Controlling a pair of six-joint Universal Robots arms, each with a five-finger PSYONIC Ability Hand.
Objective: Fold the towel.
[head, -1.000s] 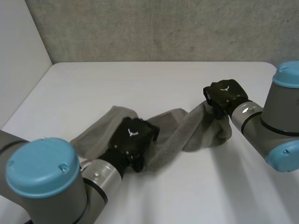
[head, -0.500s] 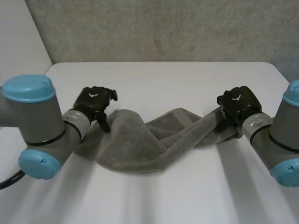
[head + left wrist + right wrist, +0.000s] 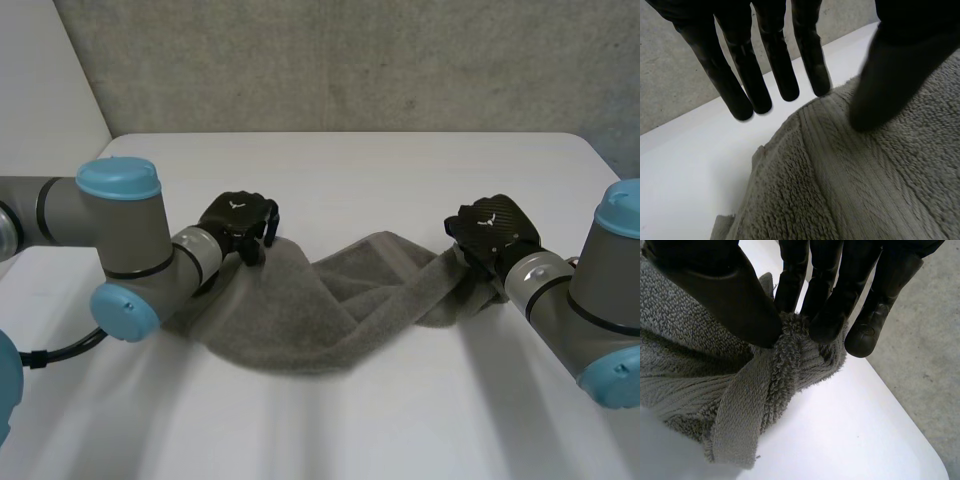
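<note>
Inward slid my left hand (image 3: 238, 220), now spread on the grey towel (image 3: 300, 310) at frame left. My right hand (image 3: 495, 232) pinches the other end to keep it stretched.

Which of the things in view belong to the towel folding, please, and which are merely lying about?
Belonging: towel; left hand, open, thumb resting on one end of the towel; right hand, pinching the other end.
Merely there: table; wall behind it.
</note>
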